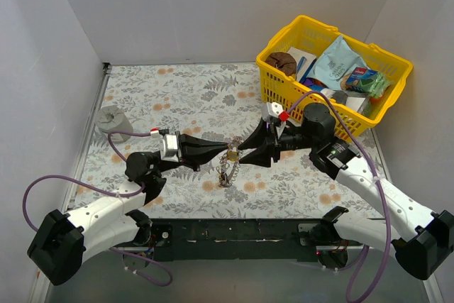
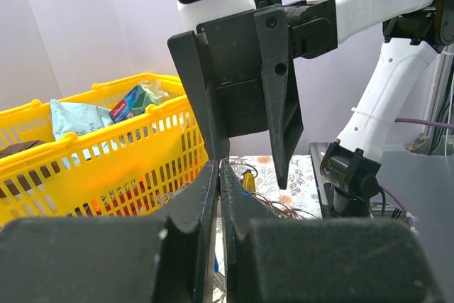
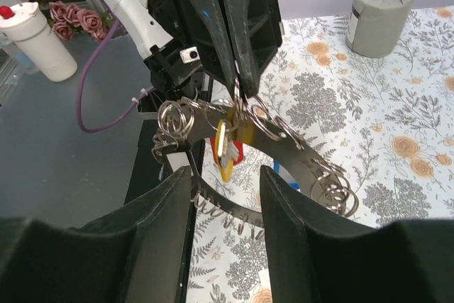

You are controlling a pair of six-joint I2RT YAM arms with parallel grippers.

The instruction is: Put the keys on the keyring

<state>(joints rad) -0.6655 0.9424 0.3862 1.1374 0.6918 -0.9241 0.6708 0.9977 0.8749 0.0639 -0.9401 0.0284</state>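
My left gripper (image 1: 228,151) is shut on the keyring (image 3: 241,101), a large loop held above the table and carrying several small silver rings. The yellow key (image 3: 225,148) and the red key (image 3: 240,152) hang from it just under the left fingertips; a bit of blue (image 3: 281,169) shows behind the loop. The lower loop with its rings (image 1: 225,172) hangs down above the table. My right gripper (image 1: 245,144) is open and empty, facing the left one closely, its fingers (image 3: 164,232) on either side of the hanging keys. In the left wrist view the shut gripper (image 2: 218,167) hides most of the keys; the yellow key (image 2: 246,179) peeks out.
A yellow basket (image 1: 284,37) full of packets stands at the back right, close behind the right arm. A grey cylinder (image 1: 112,118) sits at the left edge. A white bottle with a red cap (image 1: 274,111) stands off the table. White walls enclose the floral table (image 1: 184,90).
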